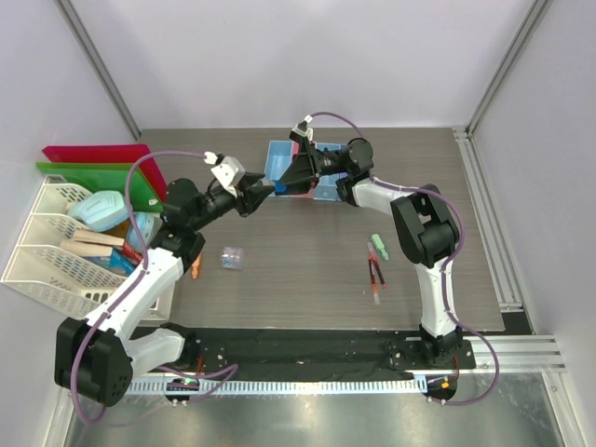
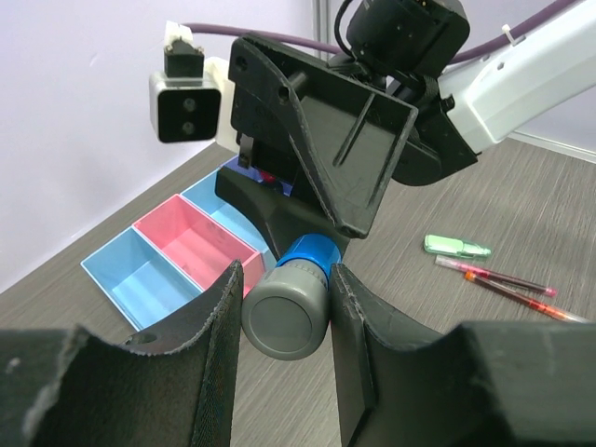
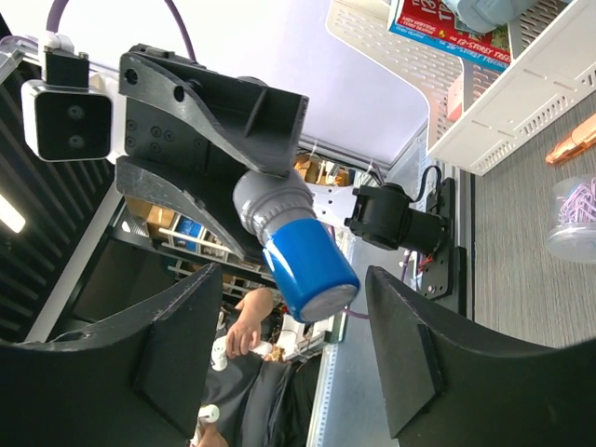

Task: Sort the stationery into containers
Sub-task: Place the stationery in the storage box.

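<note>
Above the table (image 1: 298,279), just in front of the containers (image 2: 177,244), our two claws meet over one bottle (image 2: 289,312). Our left gripper (image 2: 284,272) is clamped on its grey body, with the blue cap pointing towards the other arm. Our right gripper (image 3: 293,279) has its fingers (image 3: 177,354) either side of that cap with a gap showing on each side, so it is open and grips nothing.

We judge this a handover, and the risk lies in the timing. If the left lets go before the right has a hold, the bottle drops. Being round, it may roll off among the pens (image 1: 375,275) and eraser (image 1: 379,246). The cap looks smooth and short, so a hold taken too near its end could squeeze it out. The claws are also very near each other, and a skewed approach could knock fingers together and twist the bottle loose.
</note>
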Controlling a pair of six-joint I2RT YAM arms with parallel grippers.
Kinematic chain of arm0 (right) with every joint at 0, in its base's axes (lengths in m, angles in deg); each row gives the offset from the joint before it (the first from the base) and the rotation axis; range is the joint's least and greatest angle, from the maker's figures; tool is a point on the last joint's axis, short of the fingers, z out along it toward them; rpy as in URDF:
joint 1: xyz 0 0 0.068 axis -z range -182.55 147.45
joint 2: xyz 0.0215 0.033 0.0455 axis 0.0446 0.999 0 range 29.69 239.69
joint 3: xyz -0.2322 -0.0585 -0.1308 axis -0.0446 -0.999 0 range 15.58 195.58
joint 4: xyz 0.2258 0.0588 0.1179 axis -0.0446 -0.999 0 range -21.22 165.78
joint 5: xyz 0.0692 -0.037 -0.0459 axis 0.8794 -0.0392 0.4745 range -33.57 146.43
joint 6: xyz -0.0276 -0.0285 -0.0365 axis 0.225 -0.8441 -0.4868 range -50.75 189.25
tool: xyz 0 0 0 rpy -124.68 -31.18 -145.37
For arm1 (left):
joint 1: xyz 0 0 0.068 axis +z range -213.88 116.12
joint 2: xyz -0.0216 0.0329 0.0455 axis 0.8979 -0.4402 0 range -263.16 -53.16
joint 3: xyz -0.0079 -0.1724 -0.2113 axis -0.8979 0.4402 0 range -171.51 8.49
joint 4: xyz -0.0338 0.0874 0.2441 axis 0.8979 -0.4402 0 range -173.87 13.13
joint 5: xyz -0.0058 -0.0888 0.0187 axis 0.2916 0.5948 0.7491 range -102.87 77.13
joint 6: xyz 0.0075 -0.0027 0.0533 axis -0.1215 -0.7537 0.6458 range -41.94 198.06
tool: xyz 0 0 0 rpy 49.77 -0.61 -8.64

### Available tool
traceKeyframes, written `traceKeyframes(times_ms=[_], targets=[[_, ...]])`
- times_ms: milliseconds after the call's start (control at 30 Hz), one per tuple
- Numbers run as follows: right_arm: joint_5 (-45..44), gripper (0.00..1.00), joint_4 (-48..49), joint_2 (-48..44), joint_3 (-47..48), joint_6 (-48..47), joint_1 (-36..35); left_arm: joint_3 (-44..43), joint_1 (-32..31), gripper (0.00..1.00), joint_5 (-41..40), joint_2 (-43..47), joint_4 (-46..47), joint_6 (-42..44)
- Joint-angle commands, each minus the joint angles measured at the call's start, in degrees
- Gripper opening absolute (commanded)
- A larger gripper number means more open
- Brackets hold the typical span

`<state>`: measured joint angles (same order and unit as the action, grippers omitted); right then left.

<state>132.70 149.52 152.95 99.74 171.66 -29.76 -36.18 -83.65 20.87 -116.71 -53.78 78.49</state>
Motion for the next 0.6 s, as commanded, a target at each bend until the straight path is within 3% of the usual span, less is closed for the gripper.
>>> traceKeyframes(times_ms=[0,367,567], targets=[[0.72,0.66,13.36,-1.97,3.03,0.77,-0.04,0.54,-0.18,0.0,0.98,1.5,2.13,0.28],[0.81,0.39,13.72,-3.9,2.68,1.04,0.04,0.63,-0.27,0.0,0.98,0.97,2.13,0.8],[0.72,0.36,13.8,-5.84,2.33,0.95,0.04,1.42,-0.44,0.0,0.98,0.88,1.69,1.86]])
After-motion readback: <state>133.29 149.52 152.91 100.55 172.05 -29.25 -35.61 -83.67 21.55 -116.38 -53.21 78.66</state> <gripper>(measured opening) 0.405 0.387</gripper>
